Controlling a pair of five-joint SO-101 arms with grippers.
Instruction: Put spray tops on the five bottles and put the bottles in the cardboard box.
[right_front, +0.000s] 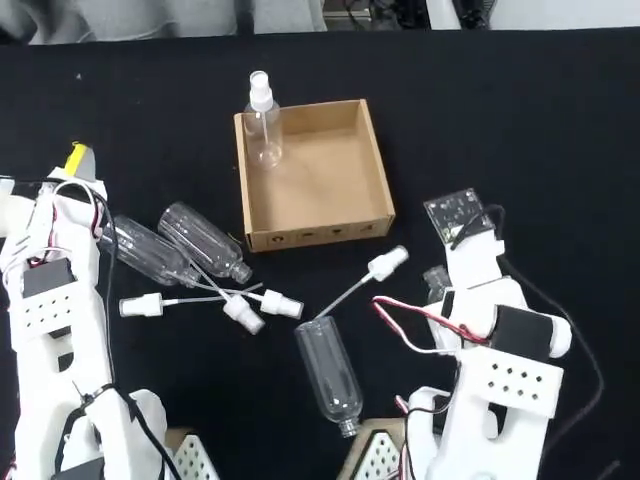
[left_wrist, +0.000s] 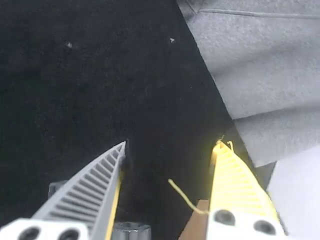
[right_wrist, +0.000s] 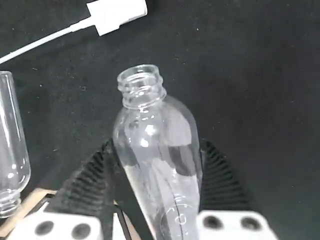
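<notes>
Bottle (right_wrist: 150, 125), uncapped, pinched at mid-body by right gripper (right_wrist: 156, 147), lower right of high view; neck free, likely to take the spray top (right_front: 388, 263) nearby. Left gripper (left_wrist: 170, 146) spread, empty, far left. Capped bottle (right_front: 263, 125) stands in box (right_front: 320, 180), upper-left corner.

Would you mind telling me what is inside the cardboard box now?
One clear bottle with a white spray top is in the cardboard box, in its far corner on the left arm's side. Its near wall hides a thin strip of floor.
</notes>
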